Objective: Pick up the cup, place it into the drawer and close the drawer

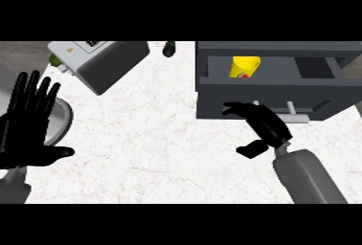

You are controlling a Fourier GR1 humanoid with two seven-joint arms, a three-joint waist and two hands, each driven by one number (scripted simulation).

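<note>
**Ana:** Head view first: where does the cup [244, 67] sit?

**Ben:** It is yellow with a red mark, and it lies inside the open drawer [272, 91], in the left compartment, at the far right of the white counter [155, 139].

**Ana:** And the drawer itself?

**Ben:** Dark grey, pulled out toward the near side, with a pale bar handle [293, 117] on its front face.

**Ana:** What about the right hand [262, 124]?

**Ben:** It holds nothing. It is at the drawer's front, fingers loosely bent and reaching toward the front panel just left of the handle, thumb hanging out to the near left. Whether the fingertips touch the panel, I cannot tell.

**Ana:** The left hand [28, 129]?

**Ben:** It rests at the left edge, fingers straight, spread wide and pointing to the far side, thumb out to the right. It holds nothing and lies over part of a grey round plate [62, 119].

**Ana:** Anything else on the counter?

**Ben:** A grey and white appliance [99, 60] sits tilted at the far left, and a small dark object [169, 49] lies at the far edge between the appliance and the drawer.
</note>
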